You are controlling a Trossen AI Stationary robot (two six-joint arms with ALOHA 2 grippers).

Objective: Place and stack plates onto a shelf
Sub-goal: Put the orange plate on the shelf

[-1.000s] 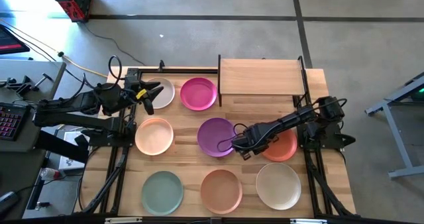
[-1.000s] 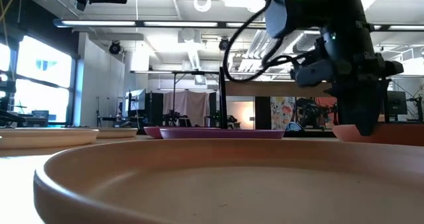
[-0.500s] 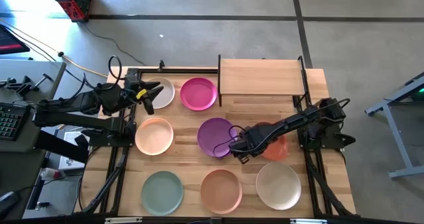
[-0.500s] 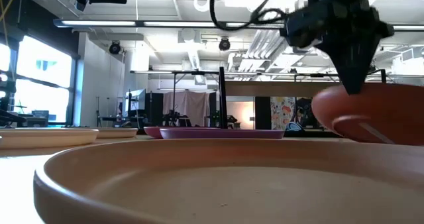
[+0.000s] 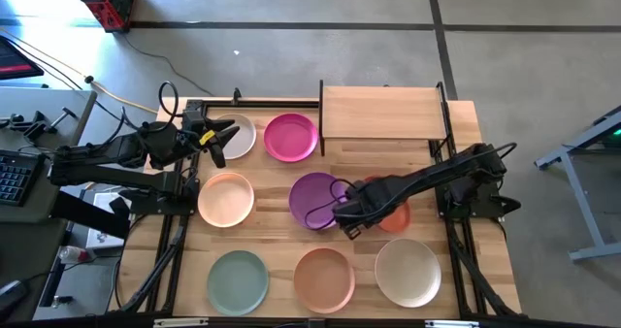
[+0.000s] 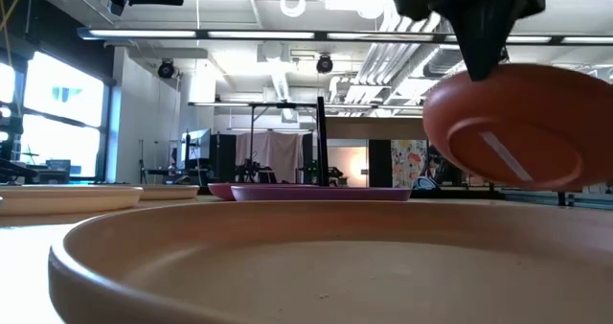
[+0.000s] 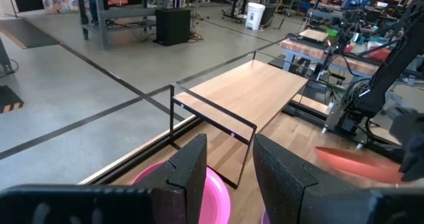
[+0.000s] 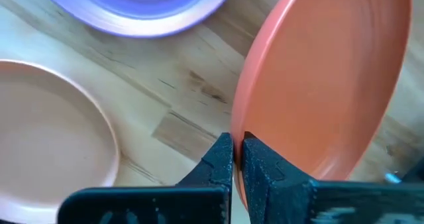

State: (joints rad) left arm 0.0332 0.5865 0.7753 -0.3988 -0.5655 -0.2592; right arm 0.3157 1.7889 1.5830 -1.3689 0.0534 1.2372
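My right gripper (image 5: 349,216) is shut on the orange-red plate (image 5: 394,213), which hangs tilted above the table between the purple plate (image 5: 315,200) and the off-white plate (image 5: 408,272). In the low view the orange-red plate (image 6: 508,123) shows its underside, clear of the tabletop. My left gripper (image 7: 228,168) is open and hovers over the cream plate (image 5: 236,136), touching nothing. The magenta plate (image 5: 291,137), the peach plate (image 5: 225,198), the sage green plate (image 5: 237,281) and the salmon plate (image 5: 324,279) lie flat on the table. The shelf (image 5: 380,112) stands at the far edge. My right gripper pinches the orange-red plate's rim (image 8: 246,128) between its two fingers (image 8: 260,163), on the side nearest the purple plate. The fingers come from above, pointing down. The plate is lifted clear of the table and hangs steeply tilted below them.
The shelf's black uprights (image 5: 321,114) stand at its ends, next to the magenta plate. Bare tabletop (image 5: 422,163) lies between the shelf and the lifted plate. The right arm (image 5: 441,173) reaches across from the table's right edge. Beyond the table are a workshop floor and benches.
My right gripper has risen and shifted slightly toward the table's left, keeping its hold. The orange-red plate, flat on the table a second ago, is now lifted clear and tipped up on edge, its underside showing in the low view.
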